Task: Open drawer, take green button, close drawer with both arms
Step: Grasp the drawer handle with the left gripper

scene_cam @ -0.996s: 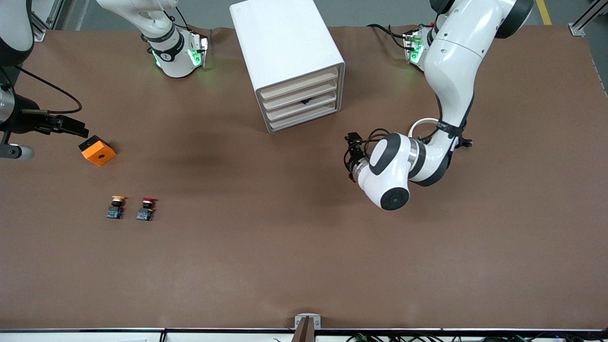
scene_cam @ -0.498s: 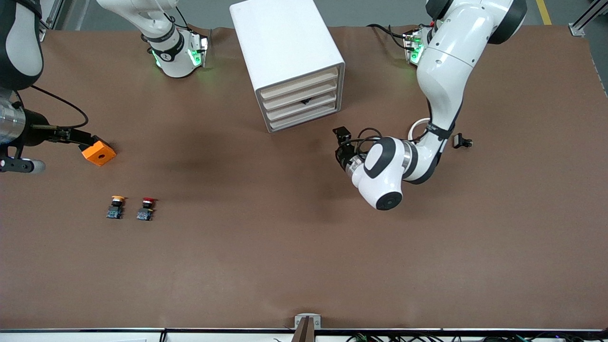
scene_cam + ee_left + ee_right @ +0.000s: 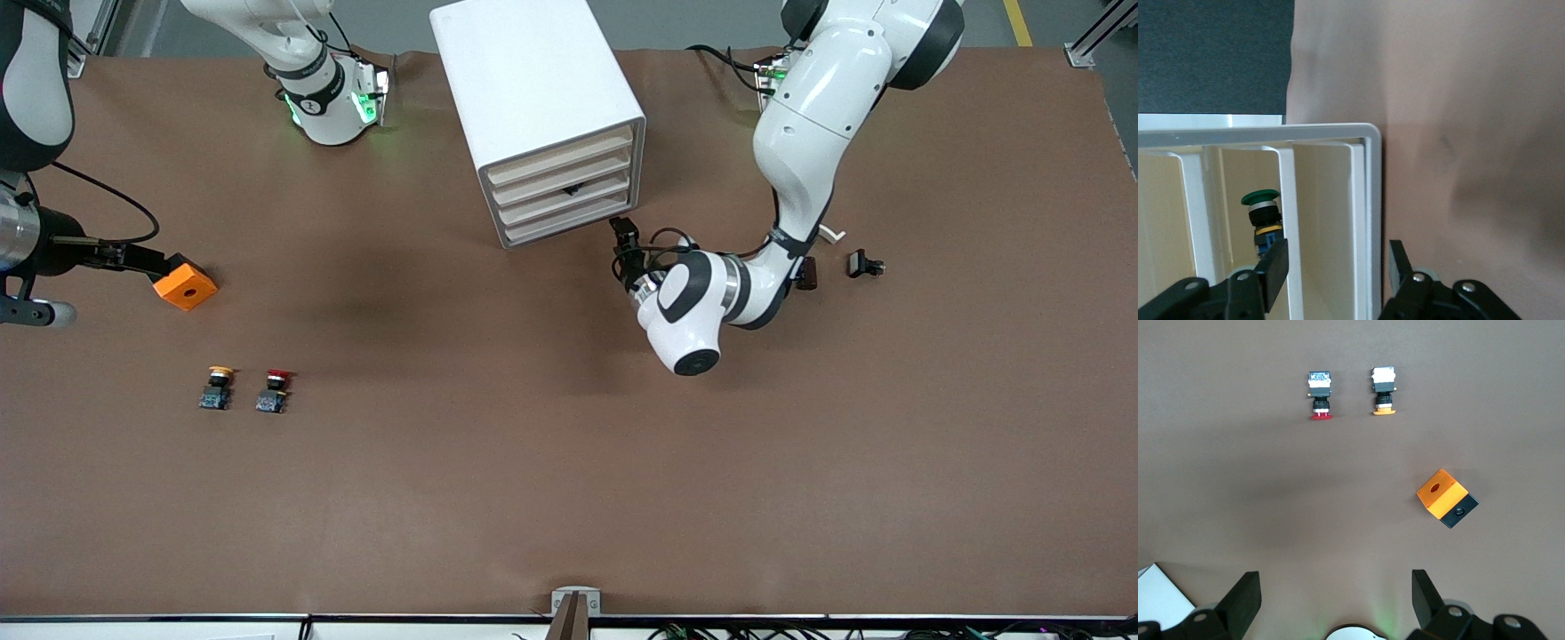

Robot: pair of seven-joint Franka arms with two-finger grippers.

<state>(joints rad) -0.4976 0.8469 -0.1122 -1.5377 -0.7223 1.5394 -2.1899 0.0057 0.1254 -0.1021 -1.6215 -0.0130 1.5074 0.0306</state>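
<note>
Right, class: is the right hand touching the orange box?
Apart. The right wrist view shows a strip of table between the open right hand and the orange box lying ahead of it.

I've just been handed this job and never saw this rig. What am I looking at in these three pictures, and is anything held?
Two white robot arms work at a brown table. The front view looks down from across it; the other two come from wrist cameras. The left gripper is at the white cabinet, its open fingers just short of its open front; a green button sits inside. The right gripper hangs open beside an orange box. Yellow and red buttons lie nearer the front camera. Nothing is held.
</note>
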